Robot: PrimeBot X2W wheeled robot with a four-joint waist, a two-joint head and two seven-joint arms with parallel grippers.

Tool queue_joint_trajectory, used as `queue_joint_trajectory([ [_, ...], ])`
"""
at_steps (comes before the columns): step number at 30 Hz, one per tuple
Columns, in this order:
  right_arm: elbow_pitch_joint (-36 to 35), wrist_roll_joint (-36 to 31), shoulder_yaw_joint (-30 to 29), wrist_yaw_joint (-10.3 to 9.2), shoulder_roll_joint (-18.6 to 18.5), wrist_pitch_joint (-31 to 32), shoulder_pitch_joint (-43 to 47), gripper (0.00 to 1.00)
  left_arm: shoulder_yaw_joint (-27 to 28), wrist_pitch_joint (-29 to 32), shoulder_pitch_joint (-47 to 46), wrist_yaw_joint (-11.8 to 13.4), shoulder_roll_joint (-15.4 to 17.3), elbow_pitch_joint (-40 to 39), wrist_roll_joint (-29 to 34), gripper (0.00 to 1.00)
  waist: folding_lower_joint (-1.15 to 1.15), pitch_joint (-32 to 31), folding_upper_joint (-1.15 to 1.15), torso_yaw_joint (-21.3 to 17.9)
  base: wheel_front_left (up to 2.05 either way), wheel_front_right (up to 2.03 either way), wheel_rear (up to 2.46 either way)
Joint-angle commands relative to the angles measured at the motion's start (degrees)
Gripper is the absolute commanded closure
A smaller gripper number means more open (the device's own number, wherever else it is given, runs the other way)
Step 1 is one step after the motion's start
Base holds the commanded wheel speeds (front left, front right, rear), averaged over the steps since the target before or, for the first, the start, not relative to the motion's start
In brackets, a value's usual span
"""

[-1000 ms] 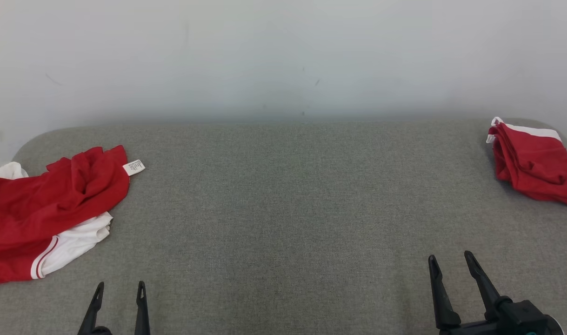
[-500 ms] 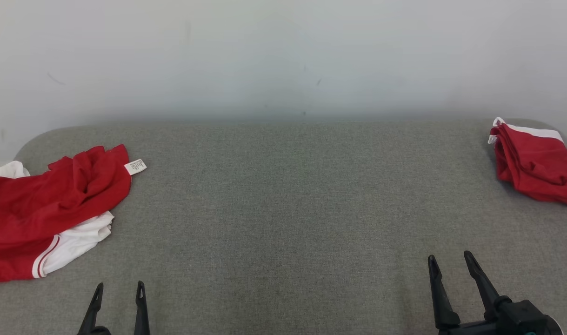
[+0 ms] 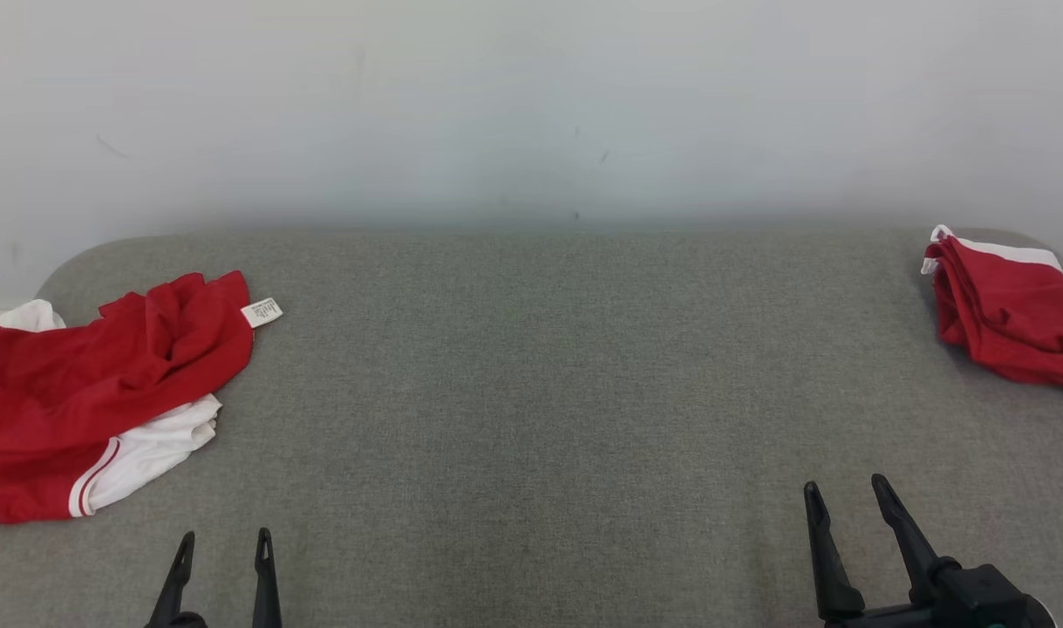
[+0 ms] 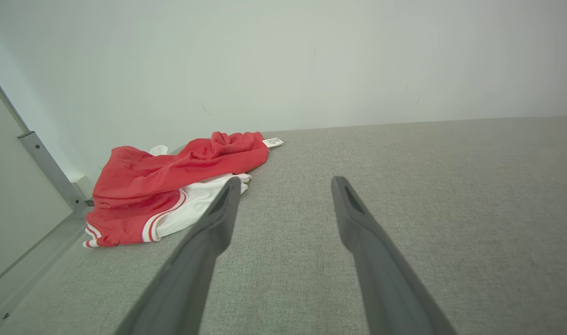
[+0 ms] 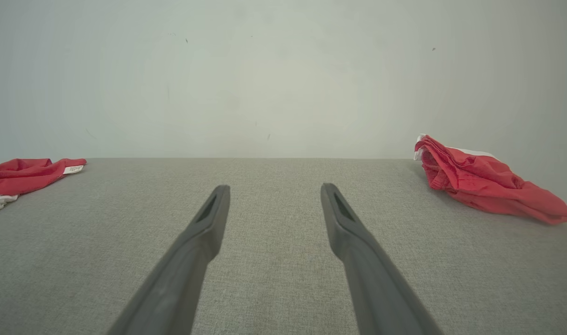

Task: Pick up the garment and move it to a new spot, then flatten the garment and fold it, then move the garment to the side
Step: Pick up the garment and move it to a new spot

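Head view puts the crumpled red-and-white garment (image 3: 86,392) at the far left of the grey desk (image 3: 540,392), with part of it running past that view's left edge. Its white label (image 3: 262,312) lies at the corner nearest the middle. A second red garment (image 3: 1006,318) lies bunched at the far right, well apart from the first. Our left pincer (image 3: 224,534) and right pincer (image 3: 844,481) hover at the near edge, jaws spread wide, holding nothing and touching no cloth.

We judge the pick-up is the step in hand. The left pincer is the nearer one, and in the left wrist view the garment sits ahead and to the left of its fingers, so we would swing that arm leftward first. We would come down on a raised red ridge rather than the flat white hem, so cloth actually gets between the fingers and they do not scrape the desk cover. Pinching few layers should keep the garment from balling up. We would lift until the trailing cloth clears, then carry it to the bare middle, where both pincers can reach it for flattening.
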Motion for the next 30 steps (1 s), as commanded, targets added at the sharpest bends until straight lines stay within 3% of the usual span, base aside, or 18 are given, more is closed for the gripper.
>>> queue_joint_trajectory([
  [1,-0.01,0.15,-0.04,-0.16,0.06,0.12,0.57,0.00,-0.06,-0.05,-0.51,0.06,0.25,0.17,-0.20,0.00,0.00,-0.06,0.00,0.39,0.00,0.00,0.00],
  [6,-0.12,0.32,-0.66,-0.16,0.50,0.18,0.92,0.00,-0.69,-0.02,-0.94,0.10,0.53,0.26,-0.06,0.00,0.00,-0.19,0.00,2.90,0.00,0.00,0.00],
  [30,-0.11,0.21,-2.21,-0.16,0.94,0.55,0.94,0.00,-0.24,0.56,0.37,1.77,1.39,-1.07,-2.10,0.00,0.00,1.82,0.00,21.99,0.00,0.00,0.00],
])
